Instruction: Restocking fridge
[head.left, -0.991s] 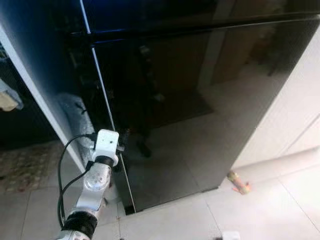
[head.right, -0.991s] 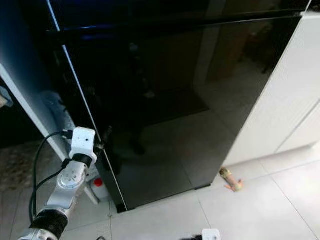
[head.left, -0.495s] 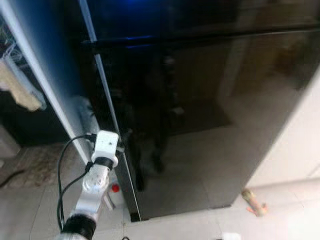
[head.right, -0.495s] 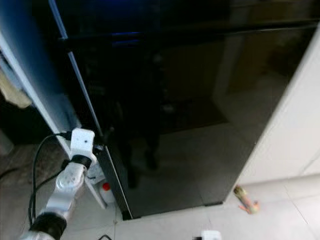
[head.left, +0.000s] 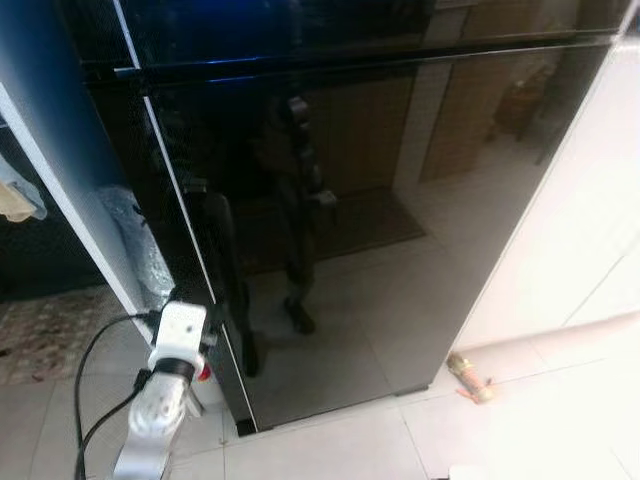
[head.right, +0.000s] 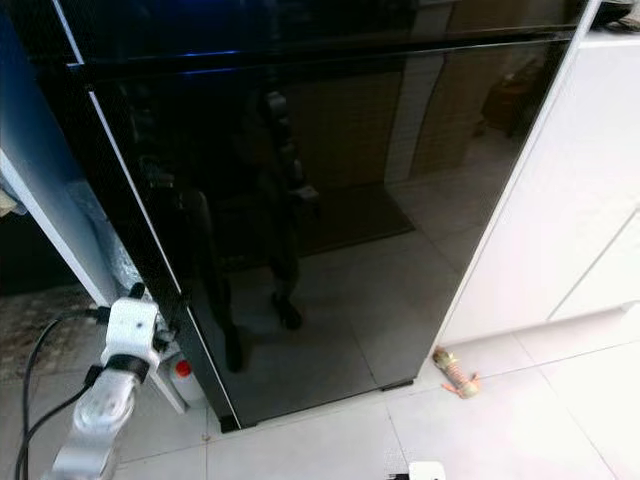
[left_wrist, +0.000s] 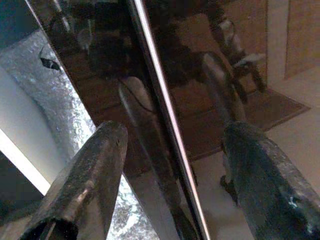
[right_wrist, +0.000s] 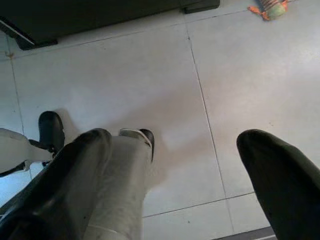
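Note:
The fridge is tall, black and glossy, and both its lower door (head.left: 380, 220) and upper door (head.left: 350, 25) are closed. My left gripper (left_wrist: 175, 140) is open at the lower door's left edge, about halfway up. In the left wrist view its two fingers (left_wrist: 100, 160) stand on either side of the door's silver edge strip (left_wrist: 160, 100), holding nothing. My left wrist (head.left: 178, 330) is beside that edge in the eye views. My right gripper (right_wrist: 175, 145) hangs open over the floor tiles with nothing in it.
A white cabinet (head.right: 590, 200) stands against the fridge's right side. A small orange and green object (head.left: 467, 368) lies on the tiles at the fridge's right foot. A red-capped bottle (head.right: 182, 368) and bubble wrap (head.left: 135, 240) sit in the gap left of the fridge.
The head view has swung and steadied. My left gripper stays at the door's left edge but now sits lower on it. The doors stay closed.

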